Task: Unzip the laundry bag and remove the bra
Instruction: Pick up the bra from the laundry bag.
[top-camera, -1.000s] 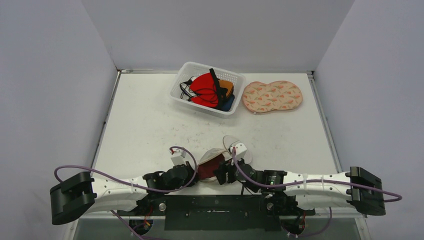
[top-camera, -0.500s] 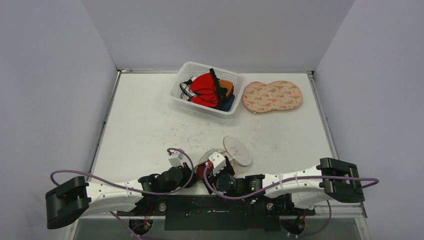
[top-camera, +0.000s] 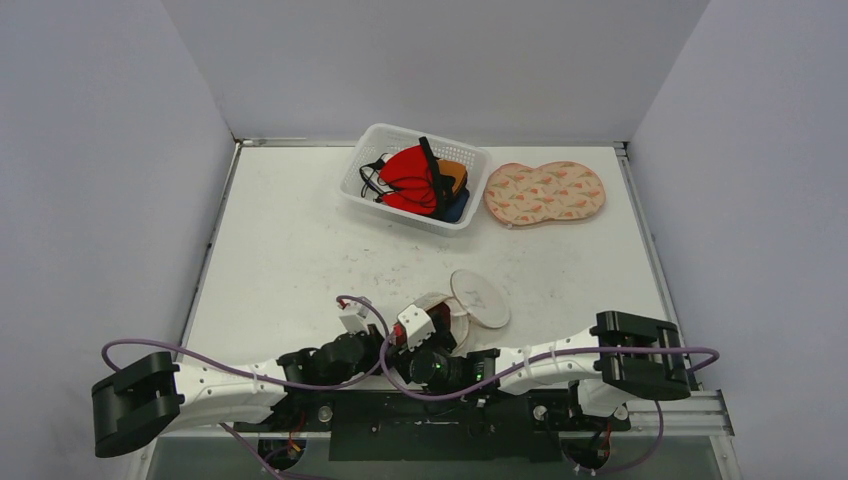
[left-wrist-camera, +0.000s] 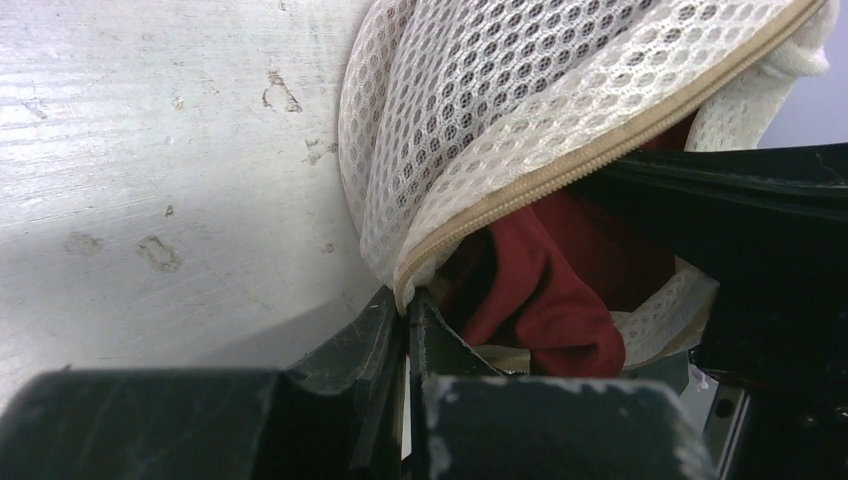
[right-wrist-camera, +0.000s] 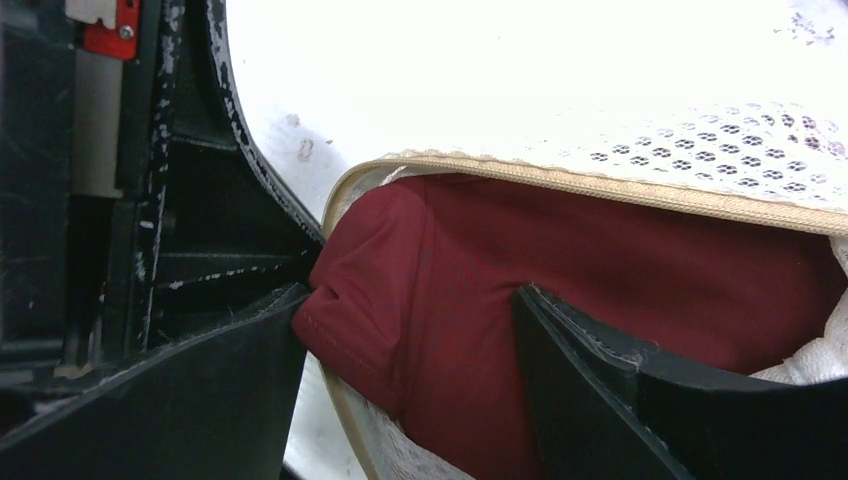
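Observation:
The white mesh laundry bag (top-camera: 478, 297) lies near the table's front edge with its zipper open. A dark red bra (right-wrist-camera: 600, 260) shows inside the opening (left-wrist-camera: 560, 290). My left gripper (left-wrist-camera: 408, 305) is shut on the beige zipper edge of the bag (left-wrist-camera: 480, 100), at the opening's left corner (top-camera: 390, 345). My right gripper (right-wrist-camera: 410, 340) is open inside the bag's mouth (top-camera: 432, 335), a fold of the bra lying between its wide-spread fingers (right-wrist-camera: 200, 390). The mesh (right-wrist-camera: 720, 140) arches over the bra.
A white basket (top-camera: 372, 140) with red and other garments stands at the back centre. A pink patterned pouch (top-camera: 545, 192) lies to its right. Grey walls close in the table on three sides.
The right arm has swung leftwards, bringing its gripper into the bag's opening, and its jaws have widened. The left gripper has kept its hold on the zipper edge.

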